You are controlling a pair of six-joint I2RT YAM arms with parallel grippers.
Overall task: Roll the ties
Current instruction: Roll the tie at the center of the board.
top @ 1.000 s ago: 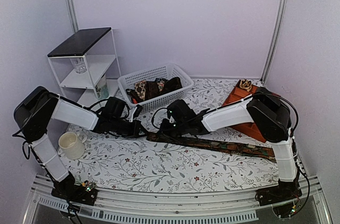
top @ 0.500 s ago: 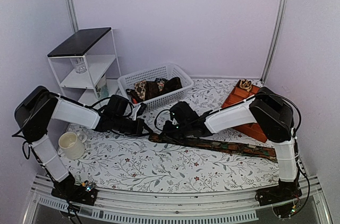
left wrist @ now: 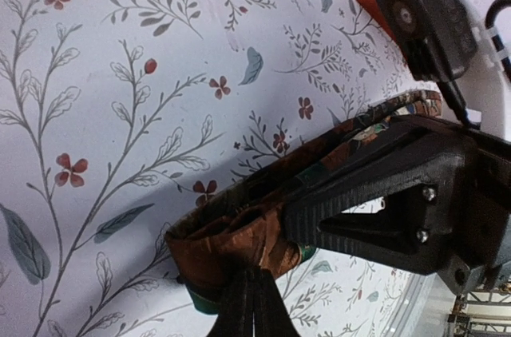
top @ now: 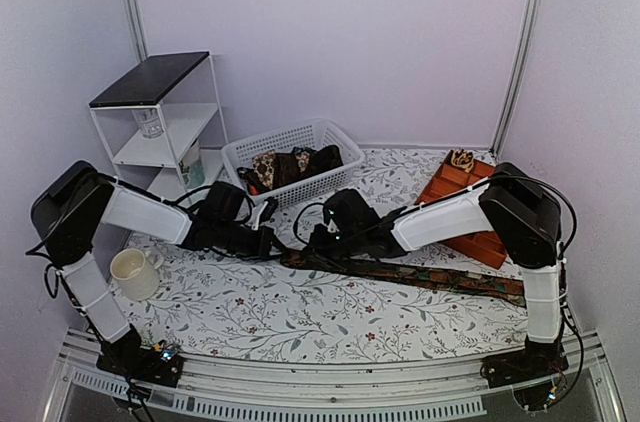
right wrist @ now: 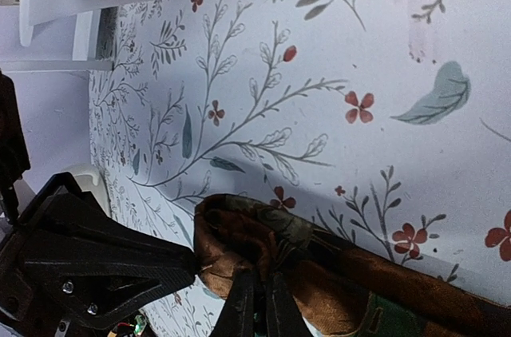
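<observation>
In the top view, one tie [top: 420, 275] lies flat across the worktop [top: 300, 312] from mid-frame toward the lower right, nearly all of it unrolled. My left tool [top: 270, 240] and right tool [top: 310, 242] meet at its left end. More ties [top: 285, 164] sit heaped in the basket [top: 280, 132] at upper centre, not yet touched. A tan spotted bundle [top: 462, 159] on the orange block [top: 448, 178] at right may be a finished roll, but it is too small to tell. I judge we are early in the task.

In the left wrist view, the left tool [left wrist: 254, 305] at bottom centre is clenched on the bunched tie [left wrist: 231, 233] end, which has barely one turn.

In the right wrist view, the right tool [right wrist: 259, 305] is pinched on the same fold [right wrist: 255, 233].

I can read no writing or brand in any view.
</observation>
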